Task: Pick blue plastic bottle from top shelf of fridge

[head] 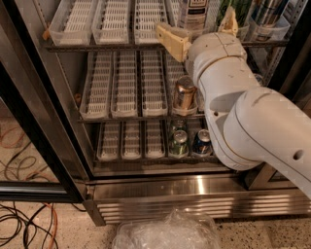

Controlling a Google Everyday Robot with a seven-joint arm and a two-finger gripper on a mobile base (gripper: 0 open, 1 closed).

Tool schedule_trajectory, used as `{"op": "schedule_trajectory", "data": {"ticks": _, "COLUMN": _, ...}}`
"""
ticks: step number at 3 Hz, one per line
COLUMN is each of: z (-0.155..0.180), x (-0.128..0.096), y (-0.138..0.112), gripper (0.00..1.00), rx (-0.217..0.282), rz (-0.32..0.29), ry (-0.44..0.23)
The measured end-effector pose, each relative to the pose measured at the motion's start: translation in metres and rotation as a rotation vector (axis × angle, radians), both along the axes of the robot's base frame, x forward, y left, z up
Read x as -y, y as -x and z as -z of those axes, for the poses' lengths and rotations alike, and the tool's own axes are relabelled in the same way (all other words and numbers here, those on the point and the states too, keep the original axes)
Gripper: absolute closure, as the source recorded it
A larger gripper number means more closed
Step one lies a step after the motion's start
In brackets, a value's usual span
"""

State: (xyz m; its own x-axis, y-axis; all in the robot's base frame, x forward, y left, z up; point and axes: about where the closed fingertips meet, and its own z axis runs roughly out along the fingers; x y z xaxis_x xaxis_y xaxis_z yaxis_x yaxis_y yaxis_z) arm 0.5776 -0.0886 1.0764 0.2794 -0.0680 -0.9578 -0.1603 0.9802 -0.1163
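The blue plastic bottle stands on the top shelf of the fridge. Only its lower part shows, with a pale label and a dark panel. My gripper is at the top shelf, open. Its tan fingers stand on either side of the bottle's lower part. I cannot tell whether they touch it. My white arm covers the right side of the racks.
A green bottle stands right of the blue one. A bronze can is on the middle rack, green and blue cans on the lower one. A clear plastic bag and cables lie on the floor. The black door frame stands at left.
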Motion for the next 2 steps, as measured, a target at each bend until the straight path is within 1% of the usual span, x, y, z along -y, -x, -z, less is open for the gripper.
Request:
{"op": "schedule_trajectory", "data": {"ticks": 1, "z": 0.0020, "x": -0.0029, "y": -0.0003, "gripper": 0.07, "rx": 0.004, "rz": -0.010, "ry": 0.021}}
{"op": "schedule_trajectory", "data": {"ticks": 2, "z": 0.0040, "x": -0.0071, "y": -0.0018, "gripper": 0.05, "rx": 0.015, "rz": -0.020, "ry": 0.041}}
